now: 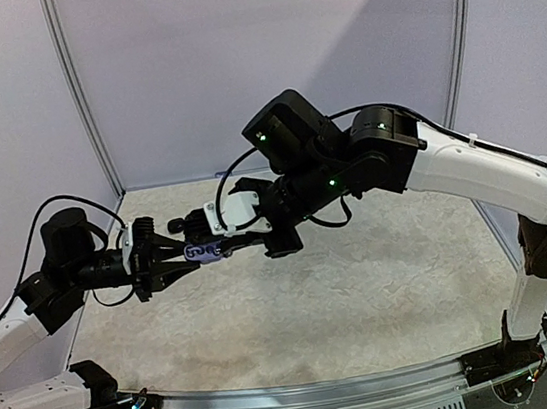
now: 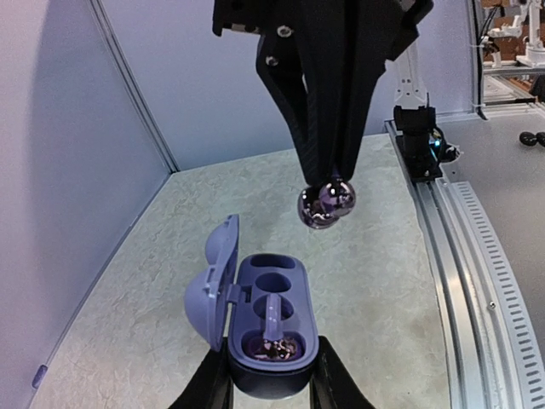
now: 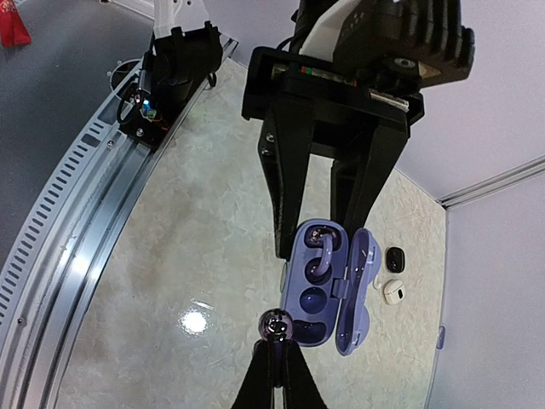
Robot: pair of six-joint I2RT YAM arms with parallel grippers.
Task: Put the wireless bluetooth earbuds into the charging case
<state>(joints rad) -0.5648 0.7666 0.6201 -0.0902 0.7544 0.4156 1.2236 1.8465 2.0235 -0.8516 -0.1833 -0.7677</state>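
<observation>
Right gripper: pinching glossy purple round earbud at its fingertips.
Earbud: hangs just over open lavender plastic charging case, apart from it.
Left gripper: clamped around case, aloft over left side of pale worktop.

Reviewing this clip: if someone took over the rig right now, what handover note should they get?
Left pincer: shut on the charging case, held off the table, lid open.
Right pincer: shut on a shiny purple earbud, above the case.
Done: one seated earbud sits in the well nearest the left pincer.
Left: the empty well needs the held earbud lowered in and released; then probably close the lid.
Also: a small black piece and a small white piece lie on the table, too small to identify.
</observation>
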